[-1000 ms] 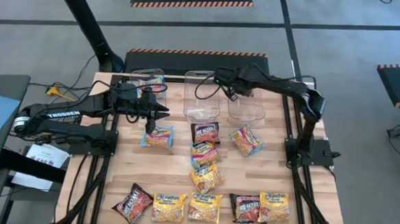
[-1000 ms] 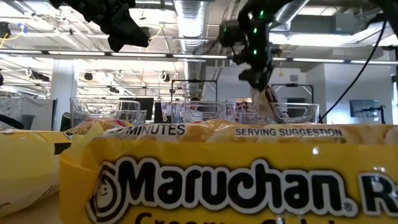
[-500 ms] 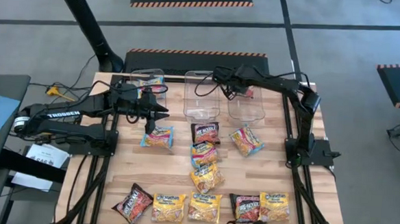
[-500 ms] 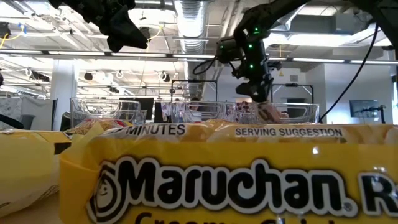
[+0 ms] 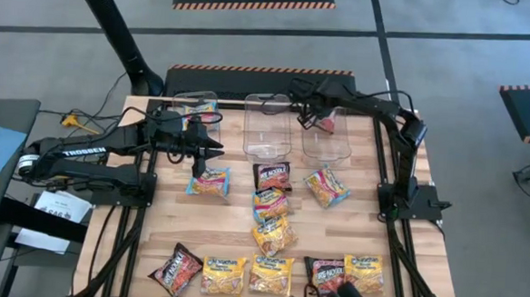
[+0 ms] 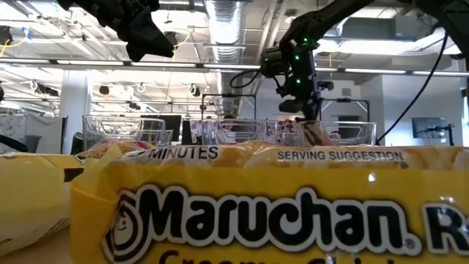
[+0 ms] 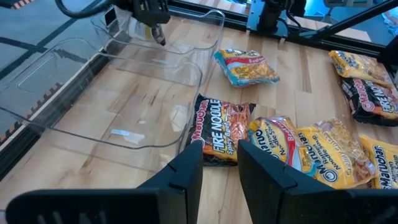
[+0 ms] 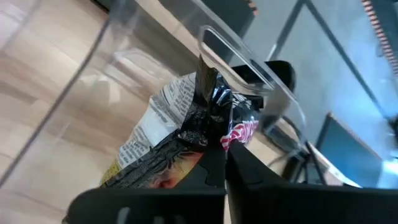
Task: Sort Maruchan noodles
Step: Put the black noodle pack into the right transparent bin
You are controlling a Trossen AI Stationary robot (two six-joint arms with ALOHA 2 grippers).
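Maruchan noodles (image 5: 251, 273) lie in a row along the table's near edge, with more packets scattered mid-table. The left gripper (image 5: 218, 150) hovers above a blue-pink packet (image 5: 209, 183), fingers apart and empty. Farthest back, the right gripper (image 5: 316, 116) pinches a black-red packet (image 5: 326, 123), seemingly over the rightmost clear bin (image 5: 329, 148).

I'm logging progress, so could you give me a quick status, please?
Right gripper shut on black-red packet over right bin. Left gripper open, empty, above table. Nothing blocking.

Yellow packet (image 6: 278, 220): "Maruchan", "MINUTES", "SERVING SUGGESTION". Black packet (image 7: 219, 129): "FIRE NOODLE". Left arm (image 5: 74, 150): "TROSSEN".
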